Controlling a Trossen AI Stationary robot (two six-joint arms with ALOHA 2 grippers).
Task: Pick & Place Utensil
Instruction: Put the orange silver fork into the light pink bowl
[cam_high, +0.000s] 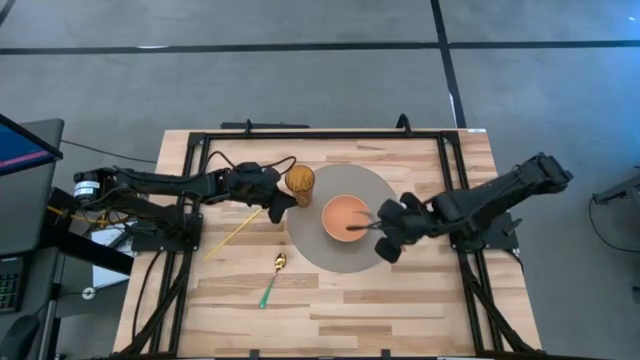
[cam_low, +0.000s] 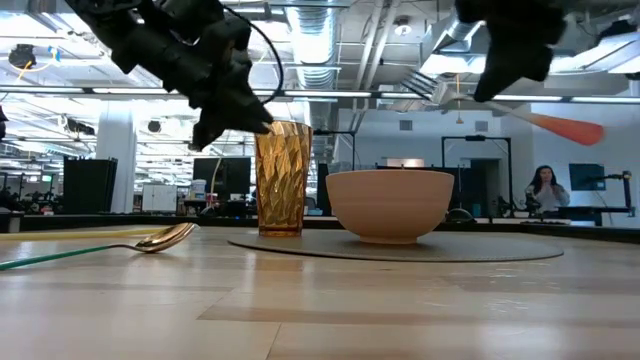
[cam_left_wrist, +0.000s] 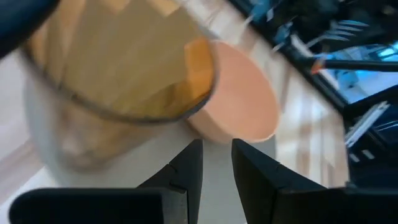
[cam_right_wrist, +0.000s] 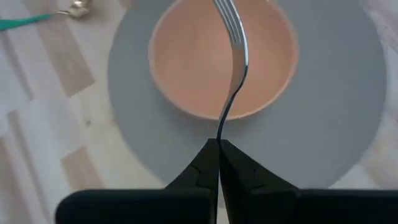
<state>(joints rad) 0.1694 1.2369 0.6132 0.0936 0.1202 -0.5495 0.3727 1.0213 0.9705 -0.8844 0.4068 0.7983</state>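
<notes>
Two arms up: right gripper (cam_right_wrist: 219, 144) pinches fork (cam_right_wrist: 235, 56) over bowl (cam_high: 346, 217), tines inward. Lower before releasing, keep centred. Left gripper (cam_left_wrist: 216, 163), fingers narrowly apart w/ nothing between, near amber cup (cam_high: 299, 180).

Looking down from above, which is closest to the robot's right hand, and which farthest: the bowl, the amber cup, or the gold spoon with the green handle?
Measured from the right hand, which grips a fork:
1. Bowl: right beside it, mid-placemat.
2. Amber cup: beyond the bowl, at the placemat's edge by the left hand.
3. Spoon: farthest, on bare wood off the placemat.
</notes>
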